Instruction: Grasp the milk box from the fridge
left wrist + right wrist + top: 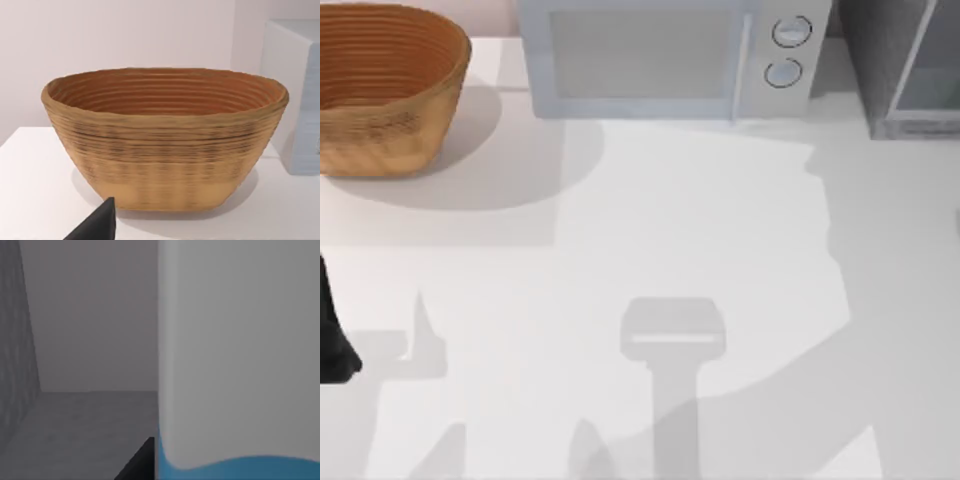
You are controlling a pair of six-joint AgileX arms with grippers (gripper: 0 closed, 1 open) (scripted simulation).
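Note:
The milk box [235, 350] stands very close in the right wrist view, white with a blue band across it, inside the grey interior of the fridge [20, 355]. A dark part of my right gripper [137, 462] shows right beside the carton's side, low over the fridge floor. In the top view the fridge [880, 60] is the dark speckled cabinet with a light frame at the back right corner. My left arm [332, 345] is parked at the table's left edge, and a dark tip of the left gripper [97, 226] points toward the basket.
A woven brown basket [380, 90] sits at the back left of the white table [650, 230]. The pale grey microwave [660, 55] with two round knobs stands at the back middle, just left of the fridge.

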